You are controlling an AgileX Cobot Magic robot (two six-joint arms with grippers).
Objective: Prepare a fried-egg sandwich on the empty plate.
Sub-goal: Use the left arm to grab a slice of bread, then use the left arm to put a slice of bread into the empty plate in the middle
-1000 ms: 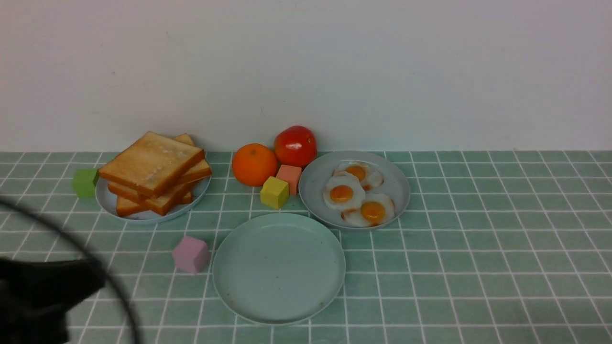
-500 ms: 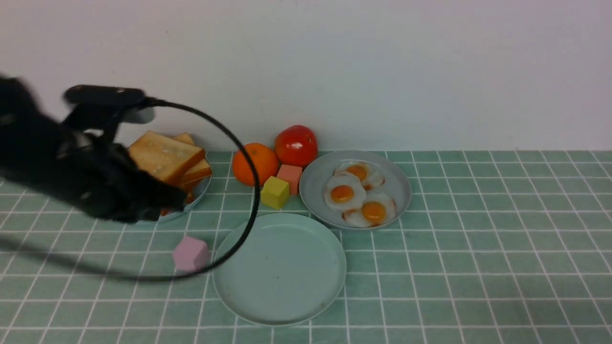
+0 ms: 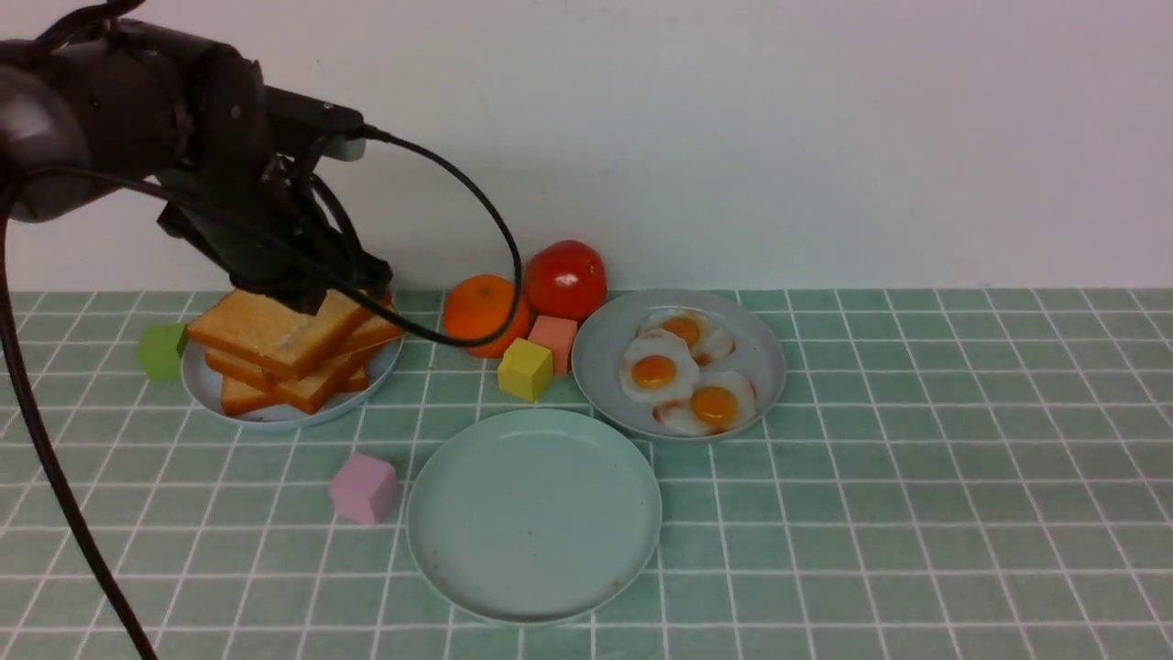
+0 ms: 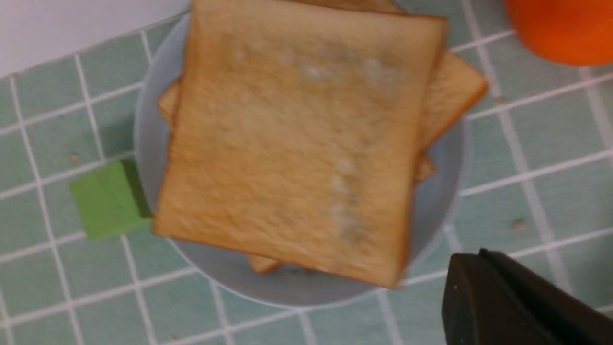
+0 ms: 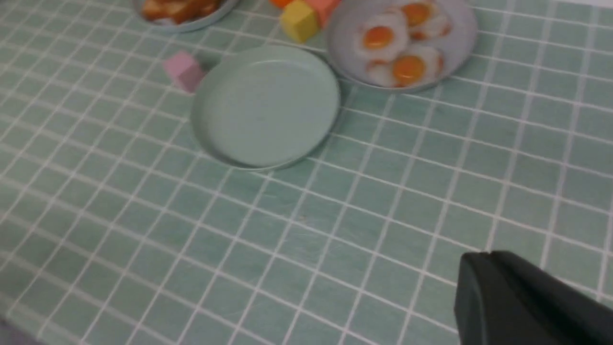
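A stack of golden-brown toast slices [image 3: 275, 330] lies on a grey-blue plate [image 3: 211, 385] at the back left. It fills the left wrist view [image 4: 297, 139]. My left gripper [image 3: 302, 295] hangs just above the stack's top slice. In the left wrist view [image 4: 471, 261] its fingers are pressed together and hold nothing. Three fried eggs [image 3: 683, 371] lie on a second grey-blue plate [image 3: 596, 353]. The mint-green plate [image 3: 534, 513] is empty, also in the right wrist view [image 5: 266, 105]. My right gripper [image 5: 479, 261] is shut and empty above the tiles, out of the front view.
An orange [image 3: 481, 312], a tomato [image 3: 566, 278], a yellow cube [image 3: 525, 369] and a salmon cube [image 3: 554, 336] sit between the two back plates. A green cube [image 3: 162, 351] touches the toast plate's left. A pink cube [image 3: 365, 489] lies left of the mint plate. The left arm's cable [image 3: 499, 247] loops over the orange.
My left arm has swung forward and down from the lower left corner, ending over the toast stack. Toast, eggs and plates have not moved.
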